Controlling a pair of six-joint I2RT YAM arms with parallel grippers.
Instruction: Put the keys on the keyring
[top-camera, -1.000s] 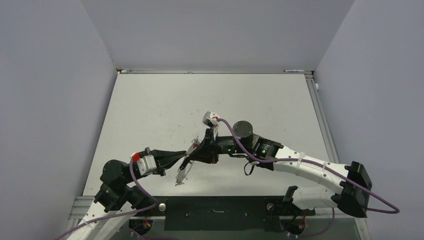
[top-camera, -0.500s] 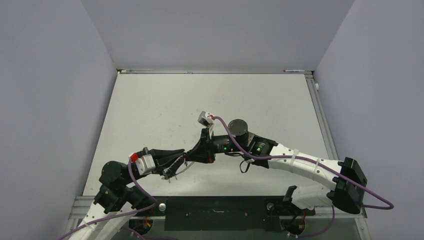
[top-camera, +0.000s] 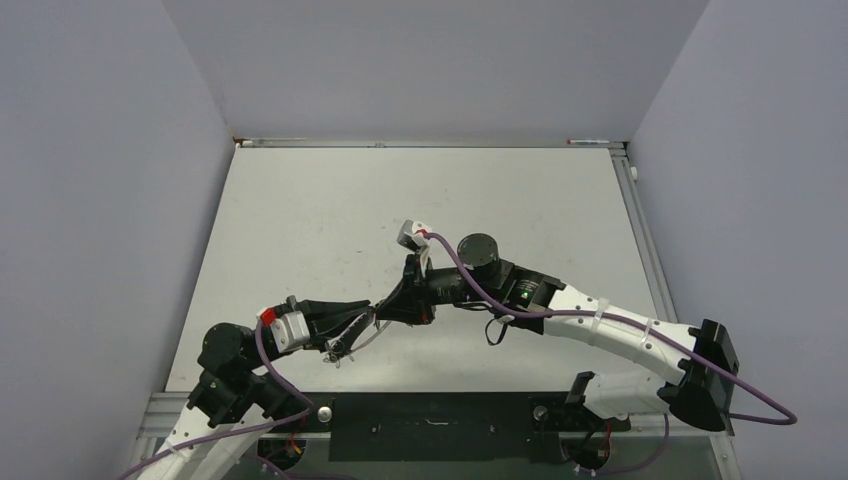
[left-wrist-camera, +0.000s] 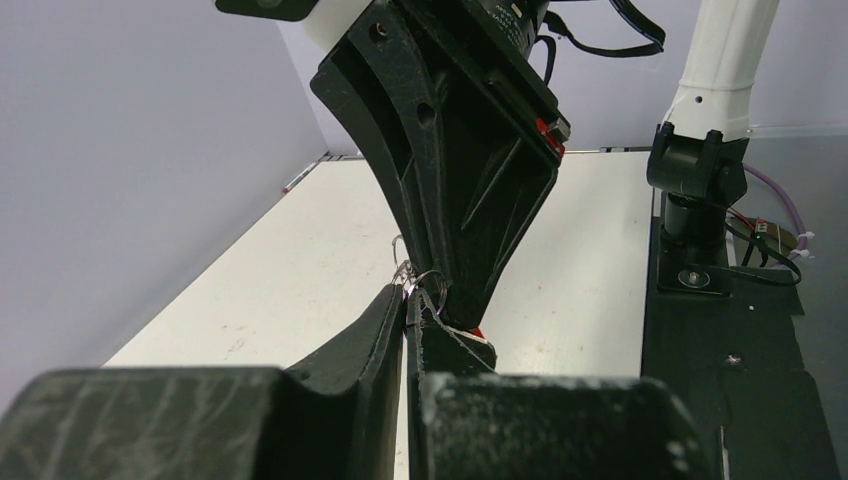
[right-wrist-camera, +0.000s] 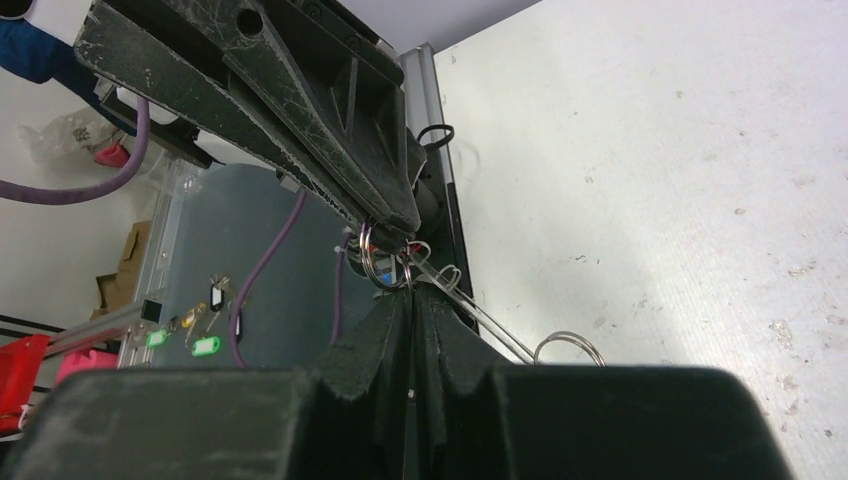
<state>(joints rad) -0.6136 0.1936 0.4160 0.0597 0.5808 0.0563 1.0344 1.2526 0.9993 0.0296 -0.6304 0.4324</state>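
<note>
The keyring (right-wrist-camera: 470, 306) has swung up from dangling low and now trails short beneath the left gripper (top-camera: 366, 313), above the near middle of the table (top-camera: 320, 220). The left jaws are clenched on its wire. The right gripper (top-camera: 388, 306) meets them tip to tip, also clenched, its catch hidden. A red gripper marking (left-wrist-camera: 476, 333) shows at the tips.

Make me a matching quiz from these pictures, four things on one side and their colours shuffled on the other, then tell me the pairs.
Things:
1. keyring
2. table
3. cable on the right arm
4. right gripper

Colours:
a. black
b. purple
c. silver
d. white

Pairs: 1-c; 2-d; 3-b; 4-a
</note>
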